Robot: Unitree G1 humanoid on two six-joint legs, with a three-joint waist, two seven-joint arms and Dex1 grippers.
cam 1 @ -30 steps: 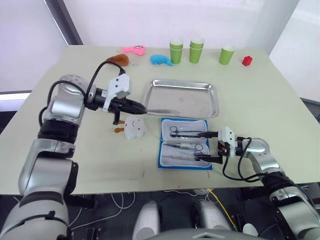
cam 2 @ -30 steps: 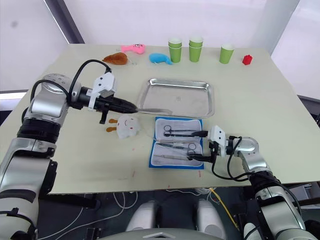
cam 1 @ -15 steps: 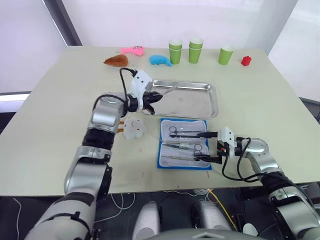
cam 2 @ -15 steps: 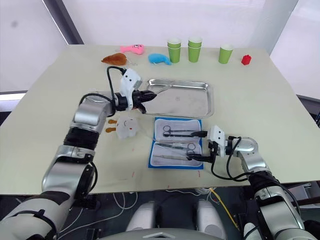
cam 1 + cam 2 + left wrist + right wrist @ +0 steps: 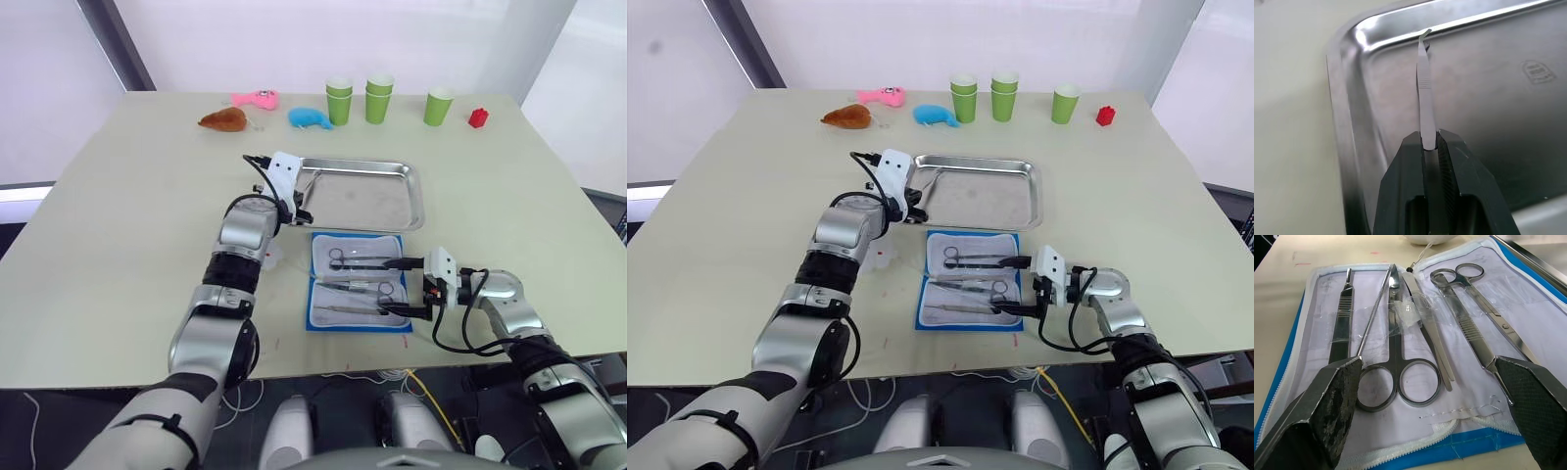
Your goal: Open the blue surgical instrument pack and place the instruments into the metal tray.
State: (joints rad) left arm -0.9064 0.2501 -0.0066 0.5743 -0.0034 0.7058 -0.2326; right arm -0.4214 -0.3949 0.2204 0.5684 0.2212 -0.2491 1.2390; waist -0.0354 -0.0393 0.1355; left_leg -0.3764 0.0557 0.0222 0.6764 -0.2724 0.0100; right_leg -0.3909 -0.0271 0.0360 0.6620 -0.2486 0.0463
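From the head views, the blue surgical instrument pack [image 5: 360,281] lies open on the table [image 5: 127,225], just in front of the metal tray [image 5: 392,201]. The left gripper [image 5: 300,192] sits over the tray's near-left corner, while the right gripper [image 5: 404,287] rests at the pack's right edge with its two fingers spread — one toward each half of the case. Green cups [image 5: 378,98], a blue whale toy [image 5: 310,117], a pink toy [image 5: 255,98], a brown toy [image 5: 223,119] and a red block [image 5: 478,117] line the far edge.

In the left wrist view, the jaws are clamped on slim tweezers [image 5: 1424,90], whose bent tip points toward the tray's far rim.

In the right wrist view, the fingers [image 5: 1327,406] stand wide apart — the instruments [image 5: 1400,362] lie strapped on the pale lining between them: scissors, forceps, a scalpel handle.
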